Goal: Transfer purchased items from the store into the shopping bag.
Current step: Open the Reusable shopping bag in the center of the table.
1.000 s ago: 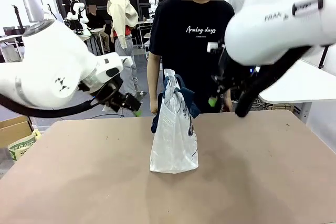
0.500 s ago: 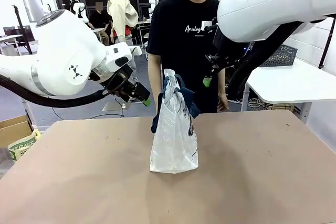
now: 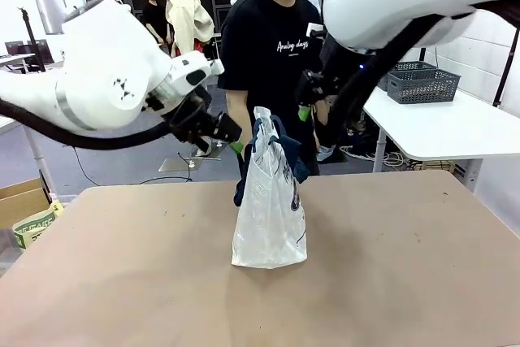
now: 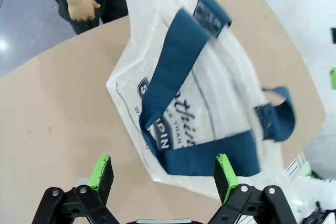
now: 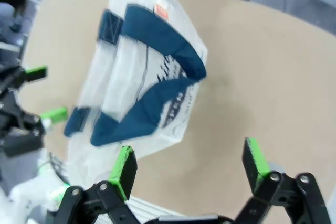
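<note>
Above shopping bag (image 3: 270,209), left gripper (image 4: 164,174) and right gripper (image 5: 190,169) both spread wide, holding nothing. You go slow: pinch navy handles (image 4: 173,72), one each, then pull mouth apart.

Blurred, seemingly half-covered lettering on shopping bag (image 4: 215,85)

I count one shopping bag (image 3: 268,217) on one brown table (image 3: 122,266), with two navy handles (image 4: 176,61) and one oval logo (image 4: 163,136). I have two grippers, my left gripper (image 4: 164,174) and my right gripper (image 5: 190,167), each with two green pads (image 4: 102,174), four in all. One person (image 3: 268,54) stands opposite, with one hand (image 4: 83,9) in my left wrist view. One white side table (image 3: 455,132) carries at least one dark grey basket (image 3: 420,84); whether a second sits behind it I cannot tell
</note>
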Controlling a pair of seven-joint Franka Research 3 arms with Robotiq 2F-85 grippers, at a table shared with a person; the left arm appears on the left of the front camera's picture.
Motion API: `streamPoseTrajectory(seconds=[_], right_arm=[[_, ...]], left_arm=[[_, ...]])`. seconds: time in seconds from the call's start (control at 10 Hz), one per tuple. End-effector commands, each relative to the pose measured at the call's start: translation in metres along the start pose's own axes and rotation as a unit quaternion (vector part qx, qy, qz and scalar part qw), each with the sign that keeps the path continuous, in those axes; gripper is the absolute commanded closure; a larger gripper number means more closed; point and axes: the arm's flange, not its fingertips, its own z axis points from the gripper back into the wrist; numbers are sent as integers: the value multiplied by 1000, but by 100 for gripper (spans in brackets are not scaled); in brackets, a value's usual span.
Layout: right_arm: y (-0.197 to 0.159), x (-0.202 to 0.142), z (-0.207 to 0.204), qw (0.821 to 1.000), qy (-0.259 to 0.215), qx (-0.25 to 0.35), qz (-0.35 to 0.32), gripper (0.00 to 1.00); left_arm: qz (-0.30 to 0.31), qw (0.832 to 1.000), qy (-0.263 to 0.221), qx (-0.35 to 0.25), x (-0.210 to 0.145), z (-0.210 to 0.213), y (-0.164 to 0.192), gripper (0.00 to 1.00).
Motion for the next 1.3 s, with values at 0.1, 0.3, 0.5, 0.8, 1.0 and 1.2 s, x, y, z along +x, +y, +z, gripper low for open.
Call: streamPoseTrajectory(seconds=[0.1, 0.3, 0.5, 0.8, 1.0, 1.2], right_arm=[[19, 44, -16, 1000, 14, -18, -15, 0], [24, 62, -35, 999, 31, -7, -29, 0], [25, 74, -49, 998, 40, 3, -44, 0], [24, 87, -66, 996, 50, 12, -71, 0], [22, 100, -80, 994, 62, 14, -84, 0], [22, 102, -84, 994, 68, 22, -84, 0]], left_arm=[[54, 998, -5, 19, 30, 0, -10, 0], [58, 998, -10, 2, 36, -4, -15, 0], [62, 998, 0, -25, 43, -16, -12, 0], [75, 996, -6, -41, 49, -23, -9, 0], [87, 995, -11, -54, 53, -21, -8, 0], [81, 995, -14, -52, 53, -15, -12, 0]])
